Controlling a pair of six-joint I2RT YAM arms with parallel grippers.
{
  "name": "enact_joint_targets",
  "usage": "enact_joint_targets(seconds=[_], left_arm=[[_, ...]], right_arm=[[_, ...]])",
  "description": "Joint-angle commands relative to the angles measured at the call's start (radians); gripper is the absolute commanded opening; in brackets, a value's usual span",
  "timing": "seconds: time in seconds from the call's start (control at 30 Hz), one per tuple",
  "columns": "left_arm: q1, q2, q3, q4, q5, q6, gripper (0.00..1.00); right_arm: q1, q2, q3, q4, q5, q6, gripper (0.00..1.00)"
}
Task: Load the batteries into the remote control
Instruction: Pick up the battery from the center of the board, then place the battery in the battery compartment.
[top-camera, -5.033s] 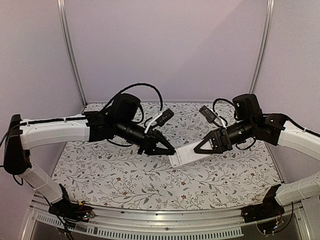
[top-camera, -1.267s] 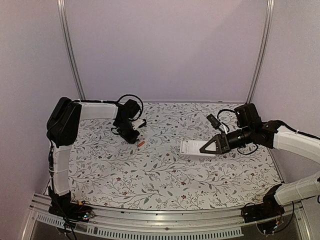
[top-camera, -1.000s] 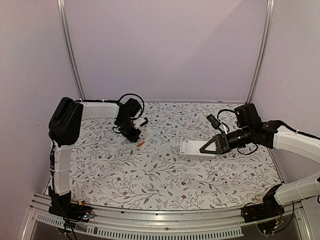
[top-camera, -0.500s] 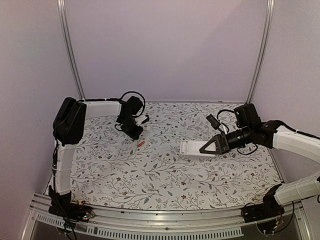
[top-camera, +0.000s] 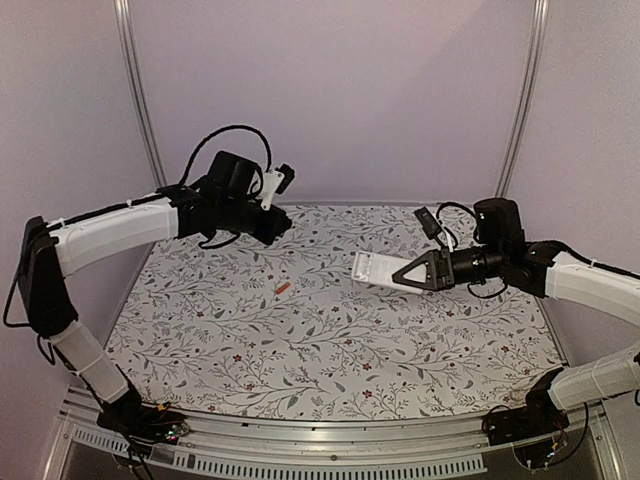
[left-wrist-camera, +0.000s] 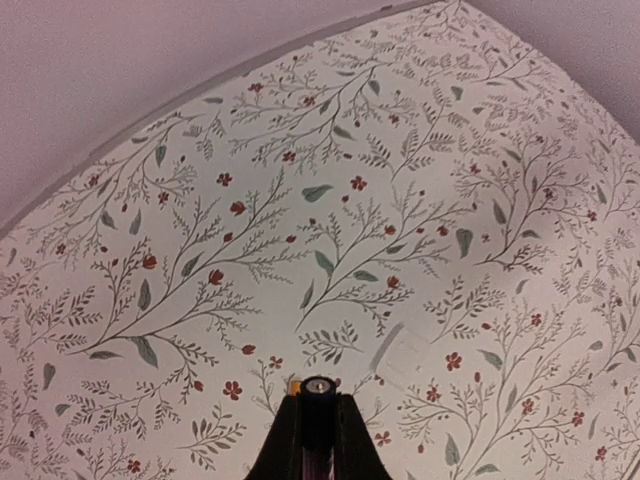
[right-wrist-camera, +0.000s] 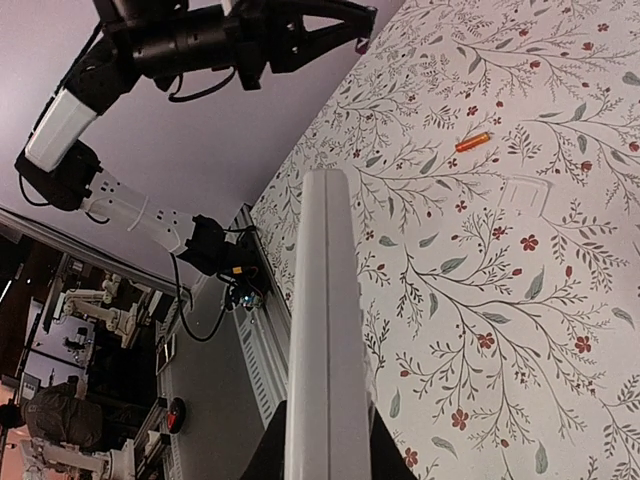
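Left tool (left-wrist-camera: 318, 408) has risen from the counter (top-camera: 330, 350), clamping the slim dark cylindrical battery (left-wrist-camera: 318, 386). Right tool (top-camera: 400, 275), at three o'clock, grips the white-backed rectangular remote (top-camera: 370, 267).

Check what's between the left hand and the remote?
Nothing, just open air between the left hand, gripping the dark battery, and the remote. The right wrist view shows it.

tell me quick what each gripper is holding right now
left gripper: closed on the dark battery
right gripper: closed on the remote control
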Motion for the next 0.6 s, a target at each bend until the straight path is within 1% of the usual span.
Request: enact_joint_targets(seconds=[0.0, 0.03, 0.13, 0.2, 0.23, 0.4, 0.57], left_arm=[[-0.143, -0.167, -0.154, 0.326, 0.011, -0.094, 0.00], [-0.171, -0.199, -0.198, 0.389, 0.014, -0.112, 0.00], [-0.258, -0.278, -0.336, 0.640, -0.037, -0.187, 0.00], [-0.307, -0.300, -0.413, 0.787, -0.069, -0.210, 0.00], [-0.331, -0.299, -0.423, 0.815, -0.085, -0.210, 0.00], [-0.417, -0.252, -0.404, 0.842, -0.125, -0.173, 0.00], [-0.466, -0.213, -0.390, 0.878, -0.155, -0.153, 0.00]], right_arm=[[0.017, -0.016, -0.009, 0.072, 0.018, 0.043, 0.00], [0.024, -0.017, -0.009, 0.074, 0.021, 0.045, 0.00], [0.042, -0.017, -0.012, 0.083, 0.038, 0.057, 0.00], [0.051, -0.017, -0.012, 0.091, 0.041, 0.068, 0.00], [0.056, -0.016, -0.011, 0.092, 0.046, 0.079, 0.00], [0.071, -0.017, -0.009, 0.101, 0.055, 0.122, 0.00], [0.072, -0.021, -0.015, 0.100, 0.057, 0.148, 0.00]])
